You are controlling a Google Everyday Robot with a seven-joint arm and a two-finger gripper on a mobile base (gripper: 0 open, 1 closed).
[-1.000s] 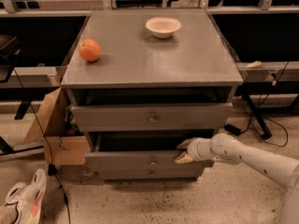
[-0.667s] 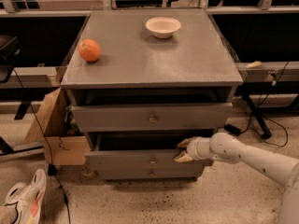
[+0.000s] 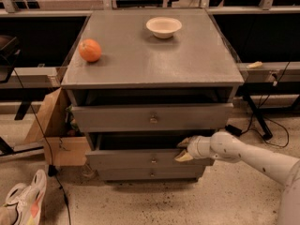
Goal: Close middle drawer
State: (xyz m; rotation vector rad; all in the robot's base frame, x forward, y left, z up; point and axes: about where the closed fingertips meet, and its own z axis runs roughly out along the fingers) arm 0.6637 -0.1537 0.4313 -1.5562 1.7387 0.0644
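Touching middle drawer [image 3: 126,159] front, gripper [image 3: 183,149] fingers spread

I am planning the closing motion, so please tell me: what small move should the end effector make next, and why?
Probably push straight in toward the cabinet. The end effector is at the right part of the middle drawer front, and that front juts out, with a dark gap showing behind it.
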